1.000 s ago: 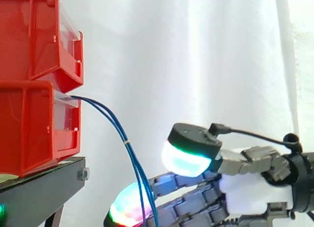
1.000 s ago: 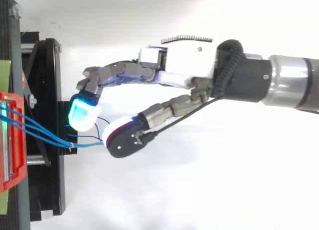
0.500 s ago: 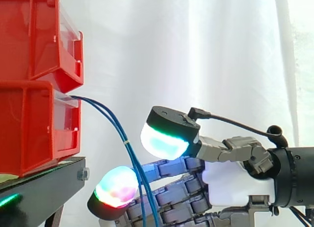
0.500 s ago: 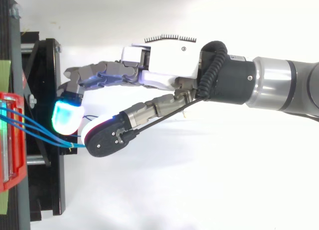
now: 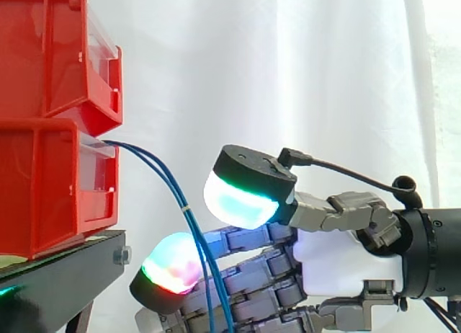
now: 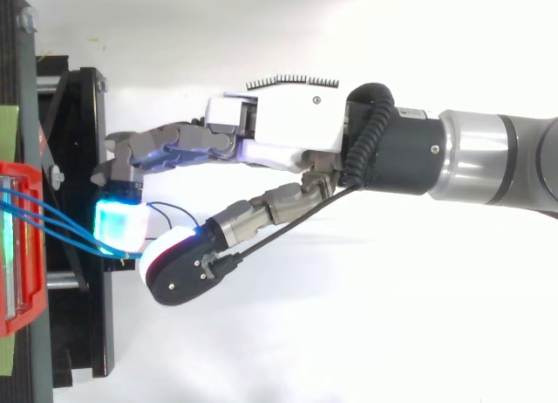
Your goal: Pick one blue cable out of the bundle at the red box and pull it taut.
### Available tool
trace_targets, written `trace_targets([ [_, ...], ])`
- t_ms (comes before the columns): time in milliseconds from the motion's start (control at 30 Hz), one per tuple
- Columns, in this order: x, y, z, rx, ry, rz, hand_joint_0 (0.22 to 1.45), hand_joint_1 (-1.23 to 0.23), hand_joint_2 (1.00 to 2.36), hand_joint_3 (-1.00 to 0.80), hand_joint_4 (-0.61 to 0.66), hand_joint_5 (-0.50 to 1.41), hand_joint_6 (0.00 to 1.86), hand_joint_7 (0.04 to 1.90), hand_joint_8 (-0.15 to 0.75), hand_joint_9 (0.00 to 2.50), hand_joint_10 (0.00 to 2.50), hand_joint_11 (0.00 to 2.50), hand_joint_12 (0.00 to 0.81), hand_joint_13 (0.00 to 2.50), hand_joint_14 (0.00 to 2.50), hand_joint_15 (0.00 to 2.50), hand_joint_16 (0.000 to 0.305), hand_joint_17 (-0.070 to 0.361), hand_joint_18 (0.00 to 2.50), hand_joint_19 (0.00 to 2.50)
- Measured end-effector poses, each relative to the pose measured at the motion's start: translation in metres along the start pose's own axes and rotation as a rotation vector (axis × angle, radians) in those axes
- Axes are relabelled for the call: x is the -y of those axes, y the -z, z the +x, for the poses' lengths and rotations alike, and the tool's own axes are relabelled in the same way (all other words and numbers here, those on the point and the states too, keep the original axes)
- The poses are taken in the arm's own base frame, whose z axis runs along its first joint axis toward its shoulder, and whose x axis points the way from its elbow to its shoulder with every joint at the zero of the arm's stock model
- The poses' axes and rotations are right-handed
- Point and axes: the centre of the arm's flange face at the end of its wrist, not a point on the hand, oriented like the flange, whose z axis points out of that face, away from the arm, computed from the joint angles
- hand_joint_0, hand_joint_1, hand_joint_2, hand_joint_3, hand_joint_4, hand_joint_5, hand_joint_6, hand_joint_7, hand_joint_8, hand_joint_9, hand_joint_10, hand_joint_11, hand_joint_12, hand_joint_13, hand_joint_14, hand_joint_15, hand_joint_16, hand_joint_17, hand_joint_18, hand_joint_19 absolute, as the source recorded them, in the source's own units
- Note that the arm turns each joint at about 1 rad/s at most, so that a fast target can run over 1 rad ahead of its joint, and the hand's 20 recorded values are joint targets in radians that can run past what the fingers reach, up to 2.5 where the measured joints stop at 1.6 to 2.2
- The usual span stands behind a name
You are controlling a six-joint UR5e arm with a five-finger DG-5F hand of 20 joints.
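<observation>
Thin blue cables (image 5: 163, 174) leave the front of the lower red box (image 5: 50, 192) side by side, arc outward and hang slack, dropping steeply to the right. A small pale tie (image 5: 185, 206) binds them partway down. Seen from above, they converge away from the box.

Robotics lab test cell. Evidence: white curtain (image 5: 324, 73) hung as plain backdrop behind whole setup. Industrial arm (image 6: 497, 159), silver and black segments, comes in from side. Multi-finger hand (image 6: 279, 128) on its flange, fingertip pads (image 5: 171, 264) glowing green, cyan, magenta. Work itself is built rig: red bins (image 5: 43, 181) stacked on black stand (image 5: 65, 279) of bolted metal, blue cables (image 5: 186, 207) led out of lower bin. Plain white surface (image 6: 349, 333) underneath.
</observation>
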Motion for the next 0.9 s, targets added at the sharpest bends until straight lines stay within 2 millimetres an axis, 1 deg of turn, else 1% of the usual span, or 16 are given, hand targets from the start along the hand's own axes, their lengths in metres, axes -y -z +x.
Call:
trace_targets([
  [167,-0.001,0.000,0.001,-0.002,0.000,-0.001,0.62,-0.74,1.00,-0.46,0.21,-0.17,0.53,1.19,0.261,0.26,0.00,0.18,0.352,0.03,0.00,0.09,0.059,0.133,0.00,0.00],
  [333,-0.008,-0.004,0.004,-0.004,-0.002,-0.015,0.62,-0.76,1.00,-0.47,0.22,-0.18,0.54,1.16,0.261,0.27,0.01,0.17,0.352,0.04,0.00,0.09,0.059,0.132,0.00,0.00],
  [467,-0.012,-0.006,0.004,-0.004,-0.002,-0.020,0.63,-0.77,1.01,-0.43,0.21,-0.18,0.56,1.14,0.260,0.28,0.00,0.19,0.353,0.05,0.00,0.09,0.059,0.132,0.00,0.00],
  [900,-0.013,-0.006,0.007,-0.003,-0.003,-0.021,0.63,-0.78,1.01,-0.32,0.19,-0.20,0.73,0.89,0.262,0.29,0.00,0.19,0.354,0.05,0.00,0.09,0.058,0.130,0.01,0.00],
])
